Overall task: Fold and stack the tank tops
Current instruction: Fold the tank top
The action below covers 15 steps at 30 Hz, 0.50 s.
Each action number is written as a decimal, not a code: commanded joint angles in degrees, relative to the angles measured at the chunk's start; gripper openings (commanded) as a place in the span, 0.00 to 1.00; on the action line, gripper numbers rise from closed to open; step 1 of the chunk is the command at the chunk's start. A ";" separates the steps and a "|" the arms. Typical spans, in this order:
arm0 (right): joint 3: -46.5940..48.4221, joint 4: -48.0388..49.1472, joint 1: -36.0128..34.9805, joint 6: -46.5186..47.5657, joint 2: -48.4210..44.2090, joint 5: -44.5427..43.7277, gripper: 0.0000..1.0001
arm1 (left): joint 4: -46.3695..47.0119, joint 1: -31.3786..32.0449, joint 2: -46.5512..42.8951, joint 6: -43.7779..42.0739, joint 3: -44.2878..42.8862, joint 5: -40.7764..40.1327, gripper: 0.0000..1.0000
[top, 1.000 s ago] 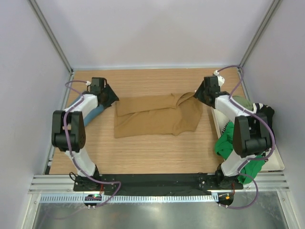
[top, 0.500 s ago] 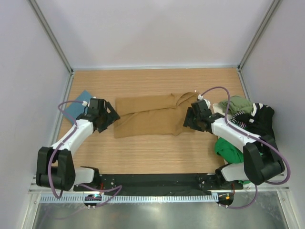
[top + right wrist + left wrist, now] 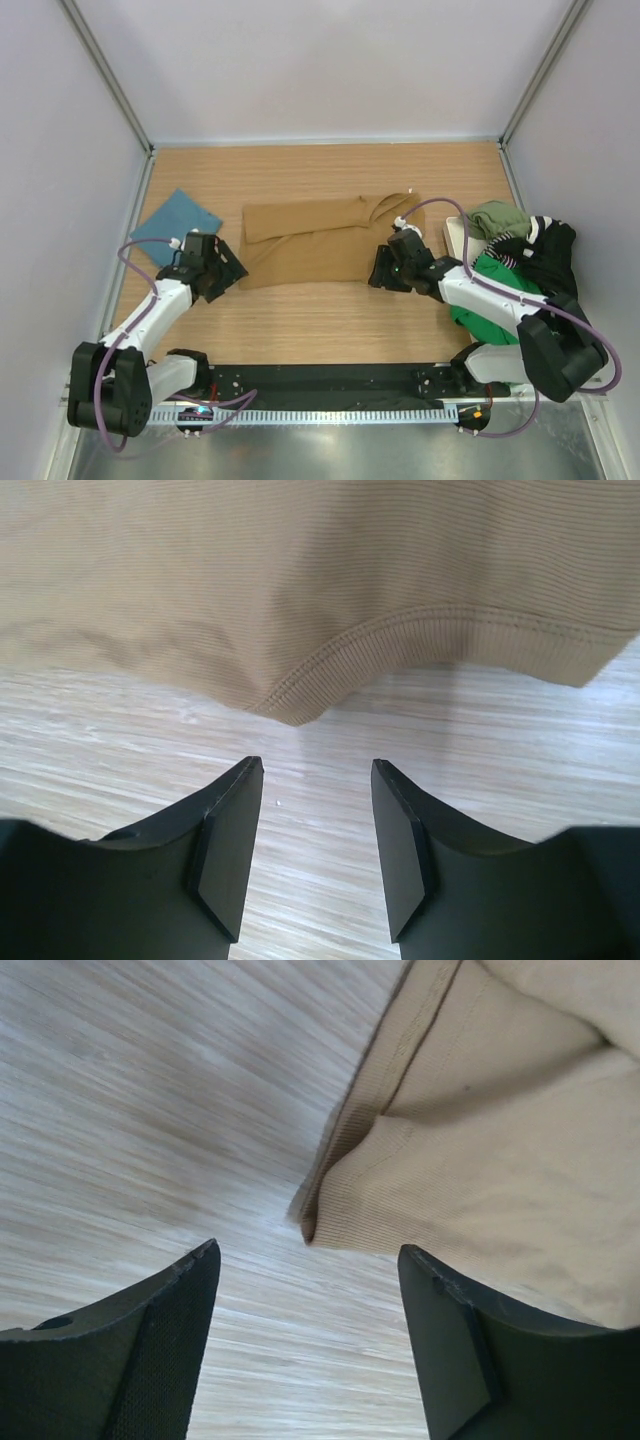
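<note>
A tan tank top (image 3: 320, 245) lies partly folded across the middle of the table. My left gripper (image 3: 232, 270) sits low at its near-left corner, open; in the left wrist view the tan top's (image 3: 480, 1140) corner lies just ahead of the empty left gripper (image 3: 308, 1252). My right gripper (image 3: 378, 272) is at the near-right hem, open. In the right wrist view the tan hem (image 3: 300, 600) curves just beyond the empty right gripper (image 3: 316, 765). A folded teal tank top (image 3: 177, 225) lies at the left. Green (image 3: 490, 295), black (image 3: 552, 250) and olive (image 3: 495, 215) tops are heaped at the right.
The heap rests in a white tray (image 3: 452, 236) at the table's right edge. Grey walls and metal frame posts close in the back and sides. Bare wood (image 3: 320, 320) runs between the tan top and the arm bases.
Both arms have drawn back from the tan top's far corners to its near corners and dropped low. The teal top, earlier hidden under the left arm, now shows.
</note>
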<state>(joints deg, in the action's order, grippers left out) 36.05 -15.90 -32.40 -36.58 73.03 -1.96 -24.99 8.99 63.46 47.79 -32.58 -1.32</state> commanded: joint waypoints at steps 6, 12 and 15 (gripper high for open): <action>1.92 6.84 -2.13 -0.86 5.36 3.36 0.56 | 7.24 -0.03 2.19 2.04 2.69 -0.43 0.63; 2.27 9.48 -2.67 -1.48 7.90 3.36 0.56 | 9.61 0.06 3.95 2.57 3.57 -0.61 0.52; 3.23 10.36 -2.75 -1.65 9.75 3.72 0.54 | 10.14 0.06 4.74 2.48 3.40 -0.79 0.52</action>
<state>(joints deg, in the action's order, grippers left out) 36.80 -9.02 -34.83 -37.58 81.34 1.41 -18.33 8.99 67.55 49.60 -29.30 -1.30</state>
